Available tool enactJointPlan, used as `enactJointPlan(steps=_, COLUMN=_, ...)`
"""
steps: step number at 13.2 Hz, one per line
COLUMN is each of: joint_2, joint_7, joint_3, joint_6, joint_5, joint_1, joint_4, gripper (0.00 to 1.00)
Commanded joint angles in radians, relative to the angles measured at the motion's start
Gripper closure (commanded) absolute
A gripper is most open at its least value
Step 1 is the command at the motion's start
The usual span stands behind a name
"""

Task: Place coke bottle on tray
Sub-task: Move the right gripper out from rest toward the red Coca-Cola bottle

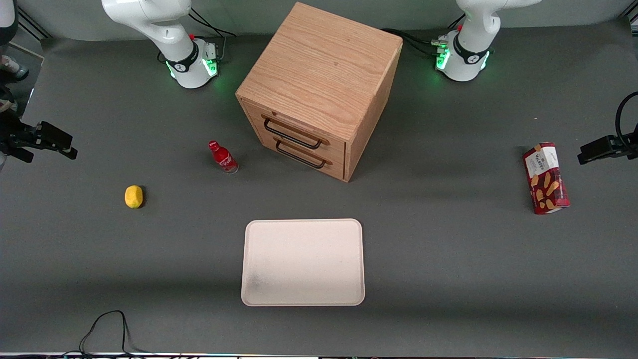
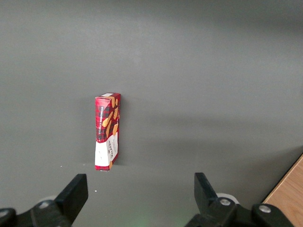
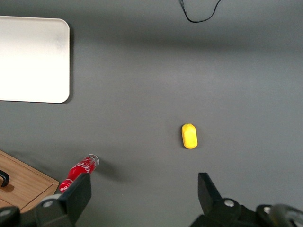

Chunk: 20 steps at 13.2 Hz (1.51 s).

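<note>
The coke bottle (image 1: 223, 157) is small and red with a red cap and white script. It stands upright on the grey table beside the cabinet's drawer front, farther from the front camera than the tray (image 1: 303, 262). The wrist view also shows the coke bottle (image 3: 80, 170) and the tray (image 3: 33, 59). The tray is a flat cream-pink rectangle with nothing on it. My gripper (image 1: 70, 148) hangs high over the working arm's end of the table, well apart from the bottle. In the wrist view the gripper (image 3: 142, 194) is open, with nothing between its fingers.
A wooden two-drawer cabinet (image 1: 319, 85) stands at the table's middle. A yellow lemon (image 1: 133, 196) lies toward the working arm's end. A red biscuit box (image 1: 546, 178) lies toward the parked arm's end. A black cable (image 1: 107, 324) loops at the table's near edge.
</note>
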<state>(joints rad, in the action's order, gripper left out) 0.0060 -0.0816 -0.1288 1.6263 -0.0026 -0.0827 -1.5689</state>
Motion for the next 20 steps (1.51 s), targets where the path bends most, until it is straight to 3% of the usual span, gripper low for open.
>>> enactJointPlan(steps=1, joint_2=0.011, joint_7=-0.021, joint_3=-0.005, joint_6=-0.025, joint_5=-0.013, joint_1=-0.008, joint_4=0.03, gripper=0.0)
enactJointPlan(steps=11, joint_2=0.009, joint_7=-0.017, joint_3=-0.005, joint_6=-0.051, joint_5=-0.011, joint_1=-0.012, joint_4=0.023, gripper=0.0)
enactJointPlan(steps=14, joint_2=0.016, joint_7=0.023, joint_3=-0.005, joint_6=-0.045, joint_5=-0.005, joint_1=-0.077, joint_4=0.018, gripper=0.0)
enactJointPlan(steps=20, joint_2=0.002, joint_7=0.281, joint_3=-0.006, joint_6=-0.002, joint_5=-0.001, joint_1=-0.287, joint_4=-0.035, gripper=0.0)
